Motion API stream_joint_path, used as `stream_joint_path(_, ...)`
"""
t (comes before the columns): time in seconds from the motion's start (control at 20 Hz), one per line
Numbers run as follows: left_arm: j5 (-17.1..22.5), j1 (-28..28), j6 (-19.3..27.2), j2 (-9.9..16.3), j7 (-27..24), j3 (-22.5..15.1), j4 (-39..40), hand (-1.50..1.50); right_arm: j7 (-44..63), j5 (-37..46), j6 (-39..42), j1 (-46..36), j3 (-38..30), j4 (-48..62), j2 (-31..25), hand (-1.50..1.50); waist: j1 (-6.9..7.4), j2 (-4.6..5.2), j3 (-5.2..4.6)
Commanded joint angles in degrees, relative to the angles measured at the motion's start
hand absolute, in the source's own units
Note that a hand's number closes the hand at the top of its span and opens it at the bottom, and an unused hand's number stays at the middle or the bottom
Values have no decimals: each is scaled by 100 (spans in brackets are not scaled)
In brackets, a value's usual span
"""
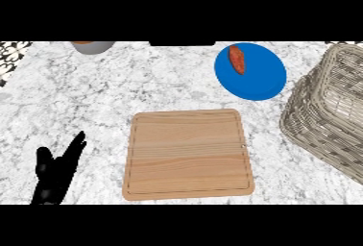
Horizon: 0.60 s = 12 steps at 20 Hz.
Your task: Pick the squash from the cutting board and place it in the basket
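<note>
Left robot hand [53,175], black, at 8 o'clock on the white-grey marbled tabletop [85,101], fingers straight and apart, holding nothing; a grey round pot [92,46] sits at 11 o'clock. Centre: pale rectangular wooden cutting board [188,153], bare. At 1 o'clock an orange-brown elongated sweet potato lies on a round blue plate [255,77]; woven wicker basket [330,113] at 3 o'clock.

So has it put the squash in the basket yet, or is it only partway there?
The cutting board is bare, so the squash is off it. Whether it is in the basket I cannot tell; its inside is not visible and no squash shows. Nothing is in hand: the left hand rests open at lower left, and the right is out of view.
</note>
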Motion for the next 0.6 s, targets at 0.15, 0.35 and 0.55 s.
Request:
stream_joint_path(0.15, -70, -144, -90, 48, 97, 78, 492, 0, -677, -578, -800, 576, -627, 759, -79, 150, 42, 65, -59)
stream_joint_path(0.35, -28, 167, 10, -227, 169, -54, 249, 0, -856, -1302, -1062, 830, -1185, 314, 16, 150, 6, 43, -56)
stream_joint_path(0.55, -106, 72, -52, -185, 153, -40, 361, 0, -1064, -1297, -1627, 875, -1014, 739, 185, 150, 52, 52, -60)
